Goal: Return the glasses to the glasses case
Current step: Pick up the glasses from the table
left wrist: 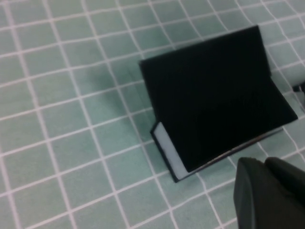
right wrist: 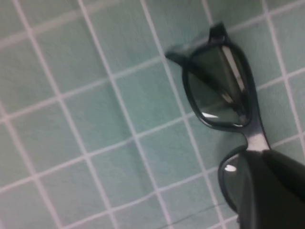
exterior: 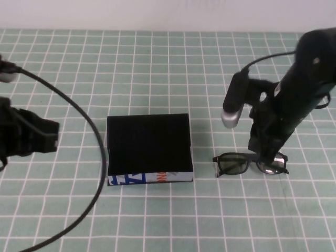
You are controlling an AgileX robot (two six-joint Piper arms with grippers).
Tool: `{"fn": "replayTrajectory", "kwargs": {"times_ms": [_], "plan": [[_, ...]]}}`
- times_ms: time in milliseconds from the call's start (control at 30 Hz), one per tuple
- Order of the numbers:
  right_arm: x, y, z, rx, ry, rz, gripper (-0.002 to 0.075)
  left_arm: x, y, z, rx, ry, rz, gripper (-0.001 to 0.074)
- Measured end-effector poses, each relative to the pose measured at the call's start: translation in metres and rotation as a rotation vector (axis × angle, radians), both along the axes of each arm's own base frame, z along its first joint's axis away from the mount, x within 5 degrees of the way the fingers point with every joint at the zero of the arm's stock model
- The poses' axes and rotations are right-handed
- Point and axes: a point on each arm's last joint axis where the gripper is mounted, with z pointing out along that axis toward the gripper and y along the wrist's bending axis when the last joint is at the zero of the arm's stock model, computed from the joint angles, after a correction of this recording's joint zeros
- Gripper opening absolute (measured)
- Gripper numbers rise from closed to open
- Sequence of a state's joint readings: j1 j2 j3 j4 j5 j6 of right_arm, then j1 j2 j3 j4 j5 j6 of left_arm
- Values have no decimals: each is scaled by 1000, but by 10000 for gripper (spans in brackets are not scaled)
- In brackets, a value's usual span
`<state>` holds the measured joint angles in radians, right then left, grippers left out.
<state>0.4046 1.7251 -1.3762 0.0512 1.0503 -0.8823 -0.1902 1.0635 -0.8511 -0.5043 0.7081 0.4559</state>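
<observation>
The glasses [exterior: 233,164] lie on the green checked mat to the right of the glasses case [exterior: 148,144], lenses facing the front edge. The case is black and open, its lid raised at the back and its printed white front edge toward me. My right gripper [exterior: 268,157] is above the glasses' right lens beside the bridge and shut. In the right wrist view the gripper [right wrist: 271,191] covers one lens while the other lens of the glasses [right wrist: 219,86] is in plain sight. My left gripper [exterior: 44,137] is shut and empty, left of the case [left wrist: 214,95], and also shows in the left wrist view [left wrist: 269,195].
A black cable [exterior: 79,113] from the left arm arcs over the mat just left of the case. The green checked mat [exterior: 157,63] stretches to the white wall at the back.
</observation>
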Motion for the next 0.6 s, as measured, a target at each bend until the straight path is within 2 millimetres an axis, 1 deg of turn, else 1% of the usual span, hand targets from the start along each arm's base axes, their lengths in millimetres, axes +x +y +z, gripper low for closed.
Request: {"fn": "replayTrajectory", "kwargs": {"times_ms": [67,133,233,300,367,467,600], "plan": [[6,1,-11,-32,16,13,6,3,-2,-3,-4,13,-16,-1],[9,1,-20,-55,31,28,48,4,-3,-5,0,21,-27,-1],[15,2,-32,-74,34,35,167,4,-3,-6,4,28,-38,-1],[20,4,-39,-71,23,36,260,3,-3,-6,6,35,-44,-1],[25,5,-44,-76,4,37,323,3,-3,-7,7,38,-47,-1],[32,7,-52,-77,-27,38,357,3,-3,-7,10,37,-51,-1],[37,8,-66,-89,-13,40,368,3,-3,-7,11,37,-52,-1]]}}
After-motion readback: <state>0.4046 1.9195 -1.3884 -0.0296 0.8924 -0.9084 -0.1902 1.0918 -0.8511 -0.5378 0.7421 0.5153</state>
